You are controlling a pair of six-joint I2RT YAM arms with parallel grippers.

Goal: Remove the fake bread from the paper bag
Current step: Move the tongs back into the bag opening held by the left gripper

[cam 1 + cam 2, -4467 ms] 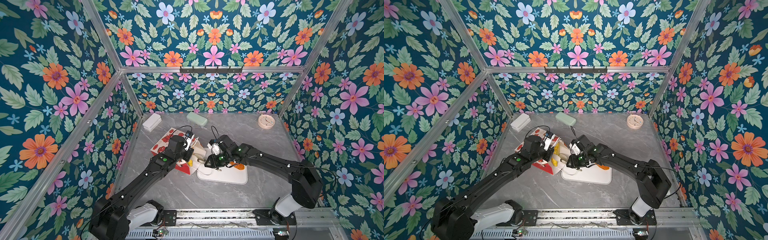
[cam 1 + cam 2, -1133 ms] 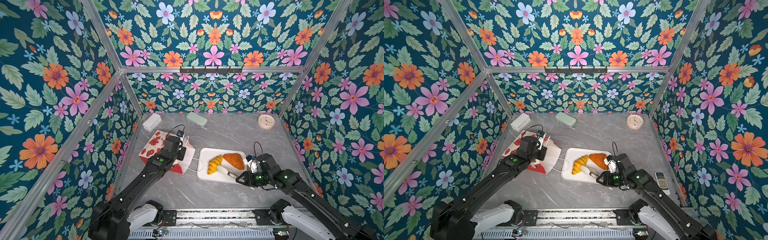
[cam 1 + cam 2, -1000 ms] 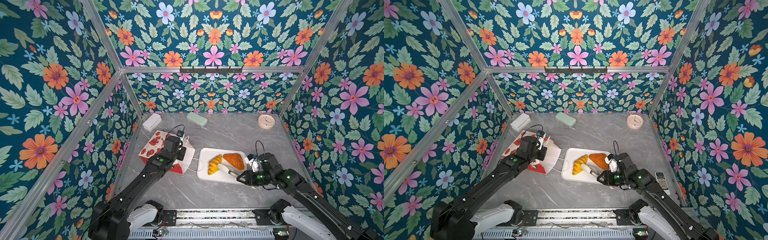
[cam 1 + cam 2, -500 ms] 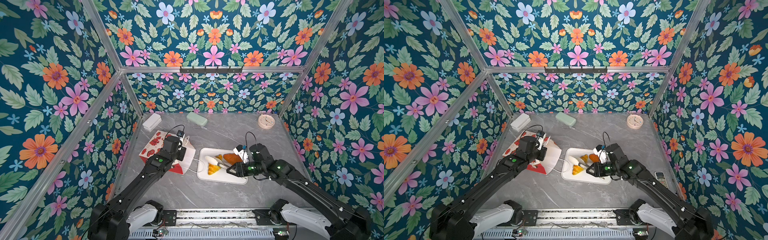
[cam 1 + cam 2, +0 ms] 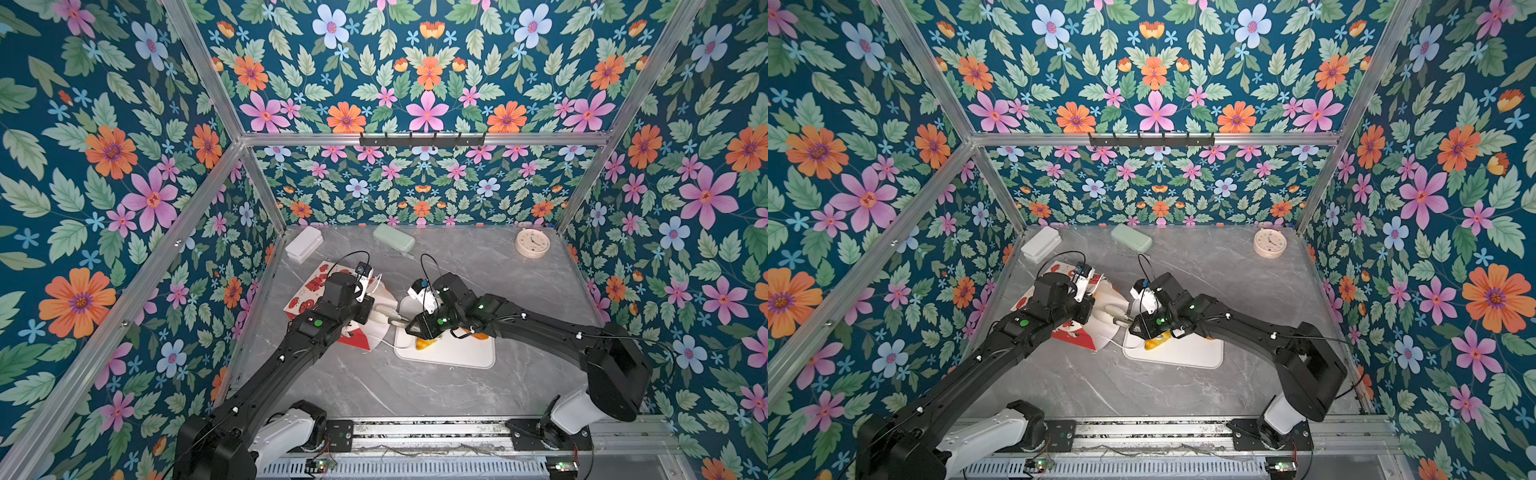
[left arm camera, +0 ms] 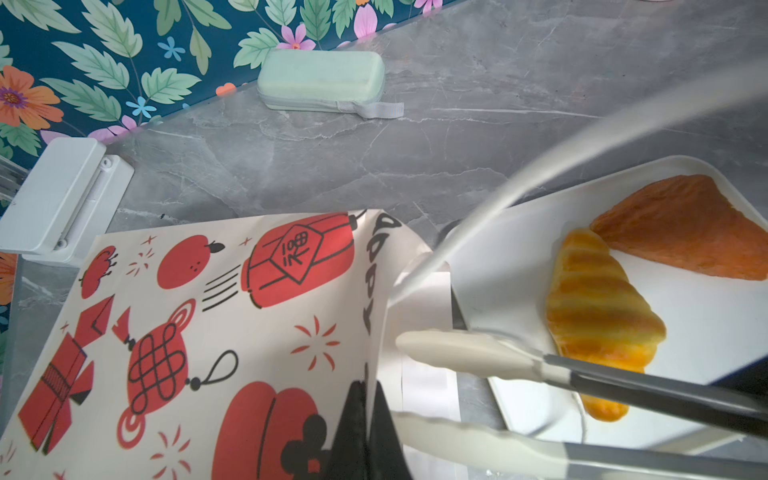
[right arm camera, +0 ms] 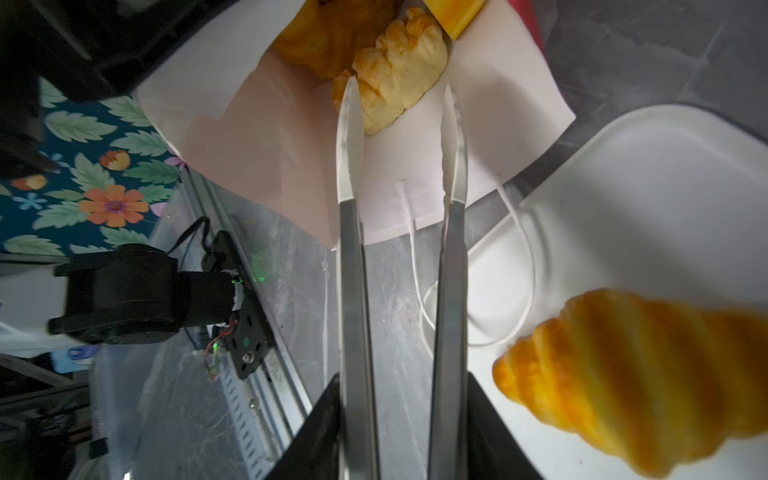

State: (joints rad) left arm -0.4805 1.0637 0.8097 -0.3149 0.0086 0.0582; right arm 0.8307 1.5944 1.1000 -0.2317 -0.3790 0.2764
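The paper bag (image 5: 309, 291) (image 6: 208, 311), white with red prints, lies on its side with its mouth toward the tray. My left gripper (image 5: 368, 309) (image 6: 365, 399) is shut on the bag's upper rim and holds the mouth up. My right gripper (image 5: 415, 326) (image 7: 401, 415) is shut on metal tongs (image 7: 351, 249) (image 6: 478, 357). The tongs' cream tips stand apart just inside the mouth, beside a pale piece of fake bread (image 7: 399, 70). A darker piece (image 7: 332, 33) lies deeper in. A croissant (image 6: 598, 316) (image 7: 644, 374) and an orange wedge (image 6: 685, 228) lie on the white tray (image 5: 457, 353).
At the back stand a white box (image 5: 304, 245), a green case (image 5: 393, 237) and a round clock (image 5: 532, 243). The bag's cord handle (image 7: 528, 266) trails over the tray's corner. Flowered walls close in three sides.
My right arm has swung left from the tray's front right corner to the bag's mouth, carrying the tongs. The left gripper has kept its hold on the bag.
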